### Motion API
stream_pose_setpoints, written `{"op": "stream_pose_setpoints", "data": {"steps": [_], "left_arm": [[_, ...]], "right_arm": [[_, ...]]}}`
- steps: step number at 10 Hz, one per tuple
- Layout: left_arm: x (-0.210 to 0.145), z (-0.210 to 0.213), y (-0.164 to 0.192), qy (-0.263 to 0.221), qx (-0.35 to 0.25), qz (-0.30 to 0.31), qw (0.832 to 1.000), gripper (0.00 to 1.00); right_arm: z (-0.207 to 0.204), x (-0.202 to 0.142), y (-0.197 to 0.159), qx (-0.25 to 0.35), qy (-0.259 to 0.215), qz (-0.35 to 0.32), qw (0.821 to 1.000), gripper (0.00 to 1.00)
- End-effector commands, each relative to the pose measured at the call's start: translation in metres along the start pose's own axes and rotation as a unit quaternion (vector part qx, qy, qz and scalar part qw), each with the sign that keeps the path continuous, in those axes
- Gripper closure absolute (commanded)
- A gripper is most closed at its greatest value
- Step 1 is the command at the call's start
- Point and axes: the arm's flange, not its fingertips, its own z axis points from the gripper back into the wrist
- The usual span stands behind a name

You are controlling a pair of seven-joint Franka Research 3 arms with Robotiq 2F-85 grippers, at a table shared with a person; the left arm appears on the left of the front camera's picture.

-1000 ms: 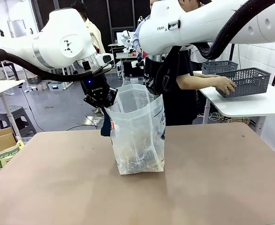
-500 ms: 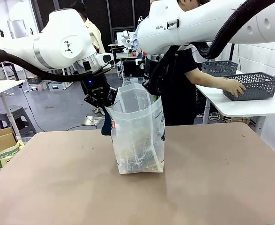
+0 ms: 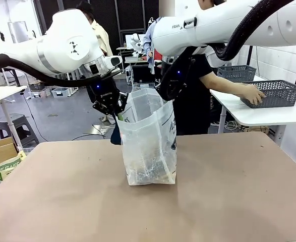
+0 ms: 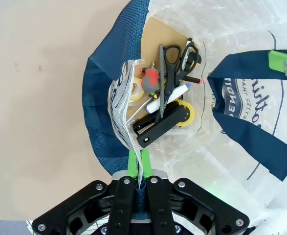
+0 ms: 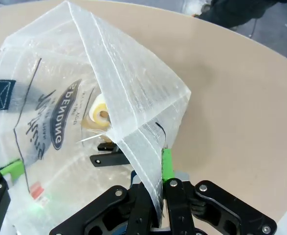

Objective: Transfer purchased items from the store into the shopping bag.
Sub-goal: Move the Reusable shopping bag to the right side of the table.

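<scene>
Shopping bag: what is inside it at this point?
Inside the shopping bag, the left wrist view shows black-handled scissors, a black stapler, a yellow tape roll and a red piece on brown cardboard. Anything beneath them is covered.

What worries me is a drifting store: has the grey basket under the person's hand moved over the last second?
Yes. The grey basket slid rightward along the white side table, away from the second basket behind it.

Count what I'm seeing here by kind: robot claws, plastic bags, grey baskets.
Claws: 2, left claw and right claw
Bags: 1, shopping bag
Grey baskets: 2, nearer basket and farther basket
Total: 5
</scene>
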Motion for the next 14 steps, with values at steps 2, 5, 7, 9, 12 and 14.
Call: {"op": "stream_pose_setpoints", "data": {"steps": [2, 5, 7, 9, 12, 14], "left_arm": [[0.0, -0.004, -0.008, 0.0, -0.015, -0.007, 1.0, 1.0], [0.008, -0.011, -0.022, 0.001, -0.041, -0.014, 0.999, 1.0], [0.014, -0.017, -0.026, 0.007, -0.056, -0.022, 0.998, 1.0], [0.016, -0.017, -0.028, 0.004, -0.067, -0.036, 0.997, 1.0], [0.014, -0.02, -0.029, 0.009, -0.051, -0.028, 0.998, 1.0], [0.014, -0.02, -0.029, 0.009, -0.051, -0.028, 0.998, 1.0]], "right_arm": [[-0.001, 0.007, -0.001, 0.031, -0.016, -0.042, 0.998, 1.0], [-0.013, 0.025, 0.014, 0.041, -0.018, -0.083, 0.996, 1.0], [-0.019, 0.038, 0.024, 0.04, -0.014, -0.088, 0.995, 1.0], [-0.024, 0.049, 0.03, 0.041, -0.013, -0.084, 0.996, 1.0], [-0.031, 0.038, 0.029, 0.049, -0.009, -0.074, 0.996, 1.0], [-0.031, 0.038, 0.029, 0.049, -0.009, -0.074, 0.996, 1.0]]}}
